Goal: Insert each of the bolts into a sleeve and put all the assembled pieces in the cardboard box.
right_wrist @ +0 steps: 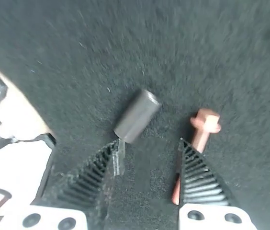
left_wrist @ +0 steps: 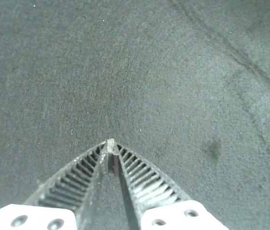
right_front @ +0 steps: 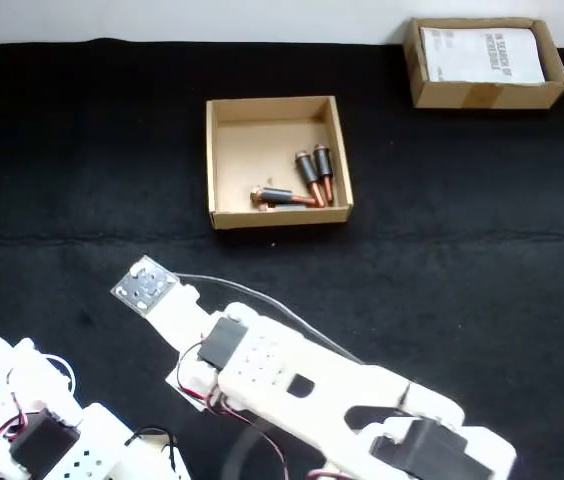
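The only print I'm seeing is sitting on a white sheet (right_front: 482, 56) that is lying inside the far cardboard box (right_front: 462, 96) at the right corner of the table (right_front: 482, 300). A dark heading is running near its top, with fainter lines beneath. From where I'm standing, only the heading is coming through clearly enough to read: "IN SEARCH OF INCREDIBLE".
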Robot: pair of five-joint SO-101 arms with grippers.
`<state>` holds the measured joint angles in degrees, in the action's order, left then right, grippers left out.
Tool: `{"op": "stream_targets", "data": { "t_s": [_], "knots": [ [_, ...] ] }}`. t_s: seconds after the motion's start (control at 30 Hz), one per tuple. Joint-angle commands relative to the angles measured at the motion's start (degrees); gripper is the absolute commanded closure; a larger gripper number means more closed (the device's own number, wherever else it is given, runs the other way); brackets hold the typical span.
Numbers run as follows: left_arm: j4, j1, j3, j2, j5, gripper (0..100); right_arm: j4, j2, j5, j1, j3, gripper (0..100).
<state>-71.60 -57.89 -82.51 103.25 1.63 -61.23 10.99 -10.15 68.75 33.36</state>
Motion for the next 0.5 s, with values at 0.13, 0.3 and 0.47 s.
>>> {"op": "stream_targets", "data": {
  "t_s": [0.13,0.3,0.47],
  "knots": [
    [0.7,-0.4,-0.4,0.48,0.44,99,1.1,-7.52,-1.49,3.21,-8.13,84.0],
    [5.01,-0.48,-2.59,0.48,3.16,99,1.36,-12.79,-1.49,3.47,-11.65,84.0],
    [8.7,-2.95,-5.05,0.48,4.48,99,1.01,-14.73,-1.58,3.12,-12.7,84.0]
  ]
}}
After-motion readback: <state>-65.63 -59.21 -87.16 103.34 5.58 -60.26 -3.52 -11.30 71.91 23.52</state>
